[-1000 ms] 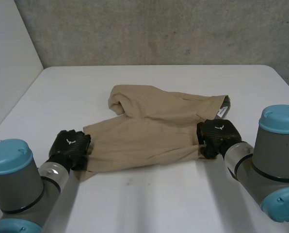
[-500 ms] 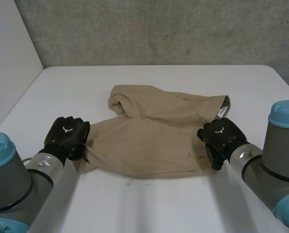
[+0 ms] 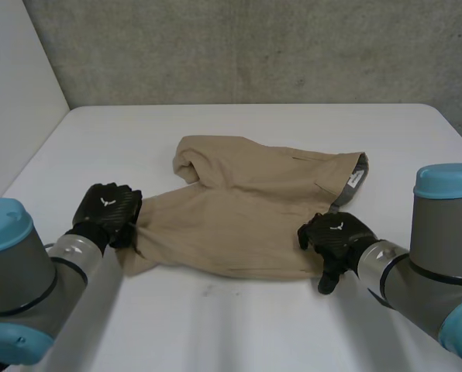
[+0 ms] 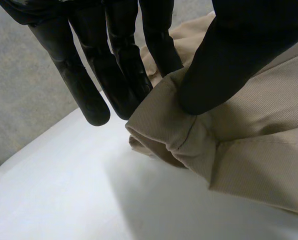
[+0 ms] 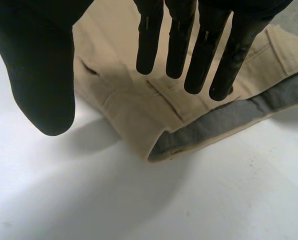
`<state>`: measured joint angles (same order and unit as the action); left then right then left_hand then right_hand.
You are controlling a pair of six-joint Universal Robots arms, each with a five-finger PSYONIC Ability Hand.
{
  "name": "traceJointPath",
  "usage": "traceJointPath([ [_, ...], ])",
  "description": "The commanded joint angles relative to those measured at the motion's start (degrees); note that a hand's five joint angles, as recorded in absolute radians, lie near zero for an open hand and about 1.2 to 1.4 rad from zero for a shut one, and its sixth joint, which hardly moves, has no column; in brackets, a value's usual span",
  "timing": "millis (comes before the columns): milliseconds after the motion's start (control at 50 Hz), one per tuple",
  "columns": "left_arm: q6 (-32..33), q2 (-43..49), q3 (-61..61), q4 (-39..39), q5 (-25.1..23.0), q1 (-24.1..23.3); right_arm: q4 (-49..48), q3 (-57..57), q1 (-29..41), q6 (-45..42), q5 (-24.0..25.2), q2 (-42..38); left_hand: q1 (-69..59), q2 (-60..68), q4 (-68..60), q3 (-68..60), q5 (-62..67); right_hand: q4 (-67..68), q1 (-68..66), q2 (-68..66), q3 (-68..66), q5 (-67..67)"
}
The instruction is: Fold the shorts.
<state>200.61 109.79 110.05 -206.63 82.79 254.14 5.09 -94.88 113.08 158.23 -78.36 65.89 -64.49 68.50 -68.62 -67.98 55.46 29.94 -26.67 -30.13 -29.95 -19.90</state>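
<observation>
- Head view: the shorts (image 3: 246, 209) lie mid-table (image 3: 239, 325), spread sideways, with the waistband (image 3: 353, 180) towards my right arm and the legs towards my left. The far leg (image 3: 191, 161) has its end curled over on itself. The left hand (image 3: 107, 211) sits on the near leg's end. The right hand (image 3: 333, 235) is at the near corner on the waistband side, right by the cloth's edge.
- Left wrist view: this is the one that's actually got something. The thumb (image 4: 229, 60) presses down on the hem (image 4: 169, 135), with the straight fingers (image 4: 124, 80) just past it, and the cloth is bunched up between them. I read that as a pinch on the near leg's hem. The bunched bit sits just off the table, though I can't tell how high.
- Right wrist view: the fingers (image 5: 179, 45) are straight and spread, and the thumb (image 5: 39, 80) is well off to the side with nothing between them. The hand hangs over the waistband corner, where the grey lining (image 5: 224, 122) is turned up. I can't see it touching the cloth, so no grip on this side.
- Progress, as I judge it: pretty early. I don't see a clean fold anywhere yet, only that curled far leg. One end is gripped and the other isn't. What's left is getting the right hand onto the waistband corner, carrying the near edge over the far one, then doubling it up and flattening the curled leg.
</observation>
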Motion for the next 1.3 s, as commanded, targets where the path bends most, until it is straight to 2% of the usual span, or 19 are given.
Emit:
traceJointPath([
  [20,0.05,3.86,-3.17,0.09,0.17,0.74,-1.83,-0.13,0.30,0.06,-0.04,-1.20,-15.51,11.50,-11.38,-12.02,14.54,7.05,-10.32,-6.86,-7.04,-7.10],
  [200,-0.04,3.95,-3.08,0.09,0.17,0.65,-7.11,-0.04,0.30,-0.03,-2.41,-3.31,-15.51,11.50,-11.38,-12.02,14.54,15.96,-19.23,-15.77,-15.95,-16.01],
  [240,0.05,3.95,-3.08,0.17,0.17,0.57,-7.37,0.40,0.30,0.15,-3.55,-4.01,-15.51,11.50,-11.38,-12.02,14.54,30.19,-33.46,-30.00,-30.18,-30.24],
  [280,-0.04,3.95,-2.91,0.18,0.17,0.57,-7.72,0.66,0.21,0.23,-4.08,-3.93,-15.51,11.50,-11.38,-12.02,14.54,49.97,-53.23,-49.77,-49.96,-50.01],
  [420,0.14,0.97,-2.82,4.30,0.17,0.13,-8.87,2.06,0.30,0.94,-4.96,0.46,-15.51,11.50,-11.38,-12.02,14.54,50.06,-53.33,-49.87,-50.05,-50.10],
  [520,-0.48,-10.98,-4.22,10.45,0.44,0.30,-8.08,5.66,0.21,0.85,-5.05,9.07,-15.51,11.50,-11.38,-12.02,14.54,50.06,-53.33,-49.87,-50.05,-50.10],
  [600,-3.45,-23.87,-9.83,11.95,1.49,0.39,-3.70,13.99,-0.05,0.76,-4.88,17.40,-15.51,11.50,-11.38,-12.02,14.54,50.06,-53.33,-49.87,-50.05,-50.10],
  [680,-7.32,-32.41,-16.33,13.96,3.77,0.57,-0.35,22.07,-0.40,0.85,-5.05,22.25,-15.51,11.50,-11.38,-12.02,14.54,50.06,-53.33,-49.87,-50.05,-50.10],
  [840,-12.16,-40.26,-31.09,22.93,4.83,0.39,2.29,33.87,-0.49,0.94,-6.10,28.41,-15.51,11.50,-11.38,-12.02,14.54,50.06,-53.33,-49.87,-50.05,-50.10],
  [980,-13.40,-37.11,-35.25,24.08,4.75,0.48,4.22,33.97,-0.41,0.76,-7.34,26.58,-15.51,11.50,-11.38,-12.02,14.54,50.06,-53.33,-49.87,-50.05,-50.10],
  [1200,-13.05,-12.34,-35.69,23.99,4.83,-0.84,4.76,30.28,0.47,1.02,-7.25,11.21,-15.51,11.50,-11.38,-12.02,14.54,50.06,-53.33,-49.87,-50.05,-50.10],
  [1300,-12.87,-1.52,-40.07,23.29,4.75,-1.54,-0.05,31.16,0.56,2.43,-8.38,2.33,-15.51,11.50,-11.38,-12.02,14.54,50.06,-53.33,-49.87,-50.05,-50.10],
])
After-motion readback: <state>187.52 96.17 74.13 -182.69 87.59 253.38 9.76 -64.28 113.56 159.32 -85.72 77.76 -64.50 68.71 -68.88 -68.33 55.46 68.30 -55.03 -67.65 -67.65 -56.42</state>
